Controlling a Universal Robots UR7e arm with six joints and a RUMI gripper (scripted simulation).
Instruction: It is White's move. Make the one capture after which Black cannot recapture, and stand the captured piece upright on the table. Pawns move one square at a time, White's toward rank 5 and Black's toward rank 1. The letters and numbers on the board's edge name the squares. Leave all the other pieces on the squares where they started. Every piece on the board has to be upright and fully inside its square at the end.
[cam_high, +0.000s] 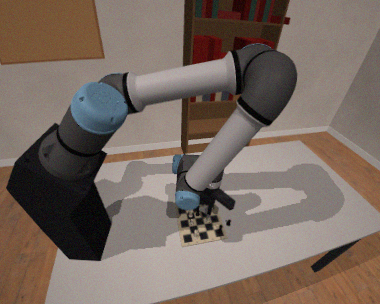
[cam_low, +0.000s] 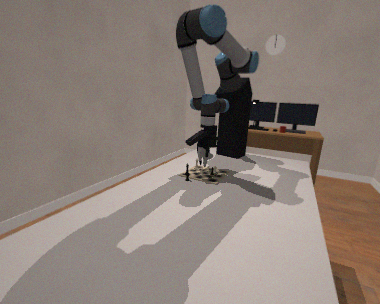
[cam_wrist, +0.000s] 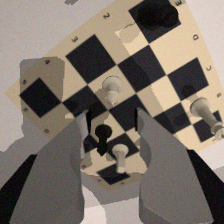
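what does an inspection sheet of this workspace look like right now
surface: white table with the small chessboard lying on it
job's things: black pawn and white pawn stand between the pincer's fingers; another white pawn and a white piece elsewhere on the board; one black piece upright on the table beside the board
clutter: nothing seen
grippers: pincer above the board, partly open, nothing held
cables: nothing seen
surroundings: bookshelf, monitors on a desk, wall clock

Small tan-and-black checkered chessboard (cam_wrist: 150, 65), flat on table. Black pawn (cam_wrist: 102, 134) and white pawn (cam_wrist: 119, 152) upright, adjacent squares near edge. Captured black piece (cam_high: 228, 220) upright off-board.
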